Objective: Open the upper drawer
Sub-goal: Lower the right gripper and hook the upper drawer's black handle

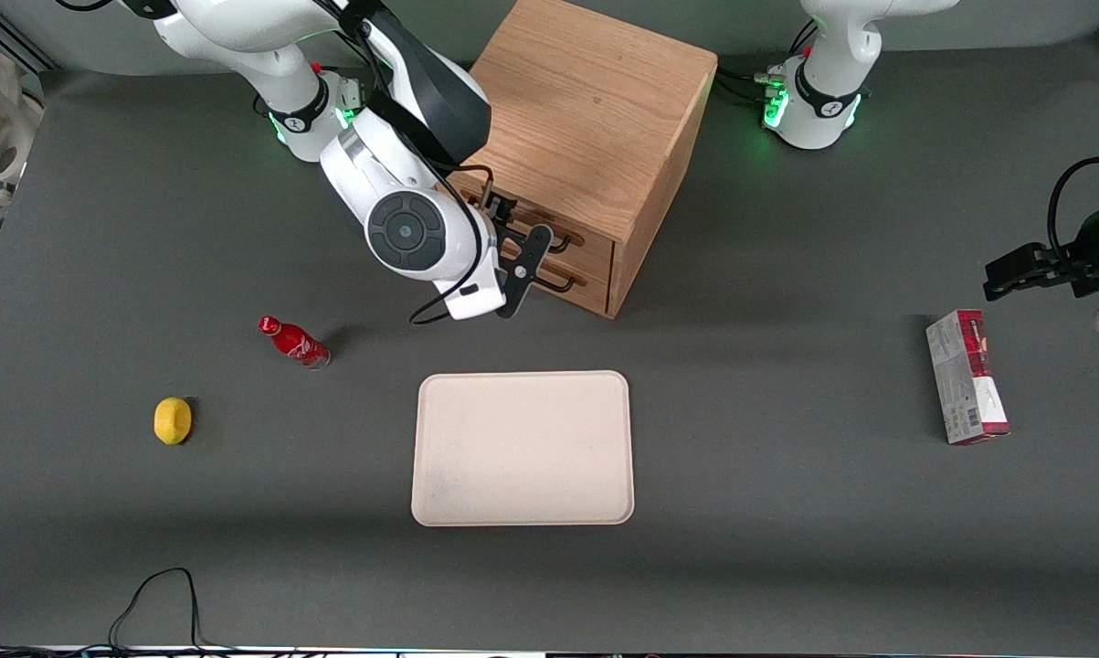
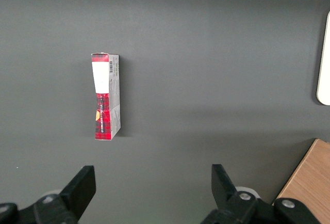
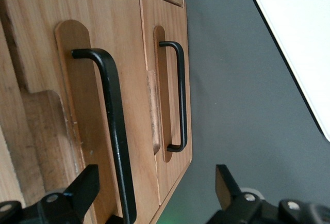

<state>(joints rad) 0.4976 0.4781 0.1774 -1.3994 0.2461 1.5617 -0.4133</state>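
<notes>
Here the upper drawer (image 3: 98, 95) sits in a boxy oak cabinet (image 1: 586, 119) that stands on the dark table (image 1: 787, 512), farther from the front camera than the tray. Its front is flush with the lower drawer (image 3: 167, 53), only a thin seam showing between the 2 fronts. A wide black wire handle (image 3: 111, 126) runs across the upper drawer, and the lower one carries its own black handle (image 3: 178, 95).

The gripper (image 1: 522, 260) hangs right in front of the cabinet's drawer face, at the level of the handles. Its 2 fingers (image 3: 82, 188) are spread wide apart, and in the right wrist view the upper handle's bar runs down between them; none of the views shows either finger touching it.

The pale rectangular tray (image 1: 523, 448) lies flat, nearer the front camera than the cabinet. Toward the working arm's end of the table a small red bottle (image 1: 295, 342) lies tilted on its side, and a yellow lemon (image 1: 173, 420) rests nearer the camera than the bottle. Toward the parked arm's end a red-and-grey carton (image 1: 966, 376) lies on the table, well apart from the tray.
</notes>
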